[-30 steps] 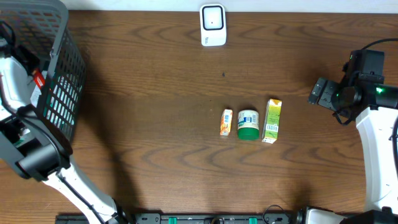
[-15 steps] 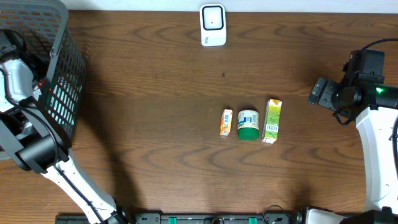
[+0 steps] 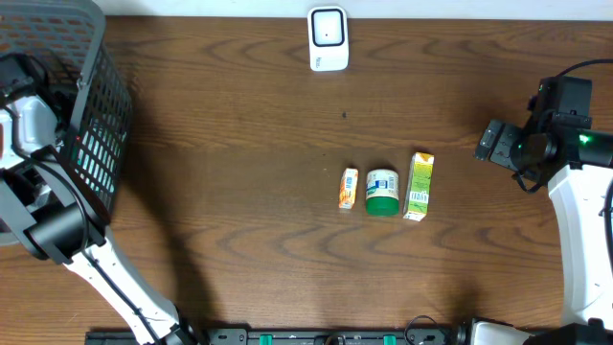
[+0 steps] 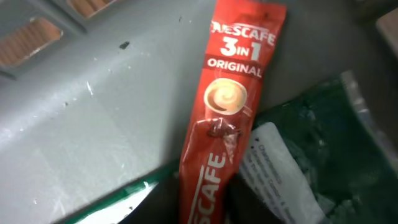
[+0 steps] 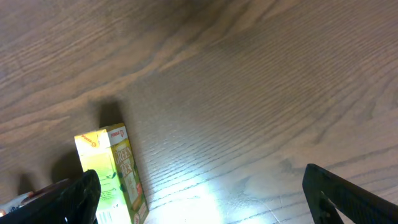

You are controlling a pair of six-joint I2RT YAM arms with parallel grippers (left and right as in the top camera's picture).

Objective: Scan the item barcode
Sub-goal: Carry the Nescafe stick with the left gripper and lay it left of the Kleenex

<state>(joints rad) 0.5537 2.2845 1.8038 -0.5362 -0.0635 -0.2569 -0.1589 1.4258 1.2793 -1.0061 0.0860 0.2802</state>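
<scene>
In the basket (image 3: 101, 105), the left gripper (image 4: 198, 214) hangs over a coffee sachet (image 4: 227, 106), likely fetching it to scan; whether it grips, I can't tell. Right gripper (image 5: 205, 194) waits wide open, empty.

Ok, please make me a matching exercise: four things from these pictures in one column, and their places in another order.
Things:
1 coffee sachet
2 scanner
3 jar
4 carton

Places:
A middle of the row of three
B far edge of the table
C in the basket
D row's end nearest the right gripper

Pairs: 1-C, 2-B, 3-A, 4-D
</scene>
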